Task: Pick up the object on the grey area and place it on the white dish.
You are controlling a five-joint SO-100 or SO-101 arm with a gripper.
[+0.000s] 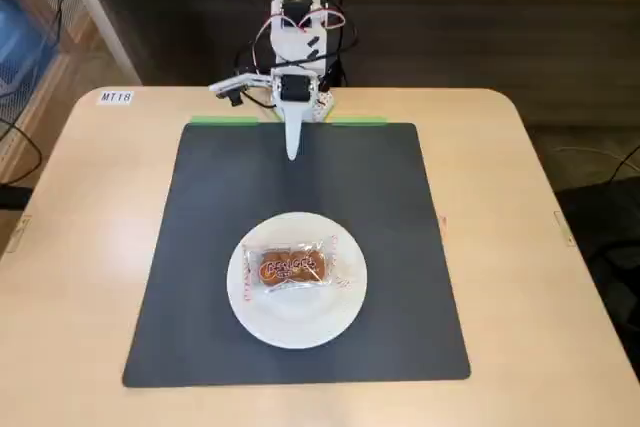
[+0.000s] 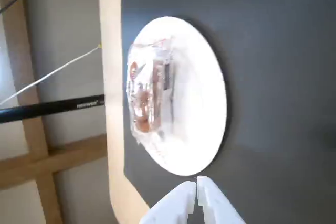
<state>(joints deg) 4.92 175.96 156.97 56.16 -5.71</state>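
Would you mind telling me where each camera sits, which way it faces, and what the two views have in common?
Fixed view: mounted high opposite the arm, looking down on the grey mat and wooden table; the whole arm shows, gripper pointing down.
Wrist view: rides on the arm, turned sideways, looking along the mat; only the gripper tips show, shut.
Shared: the white dish with the snack packet lying on it.
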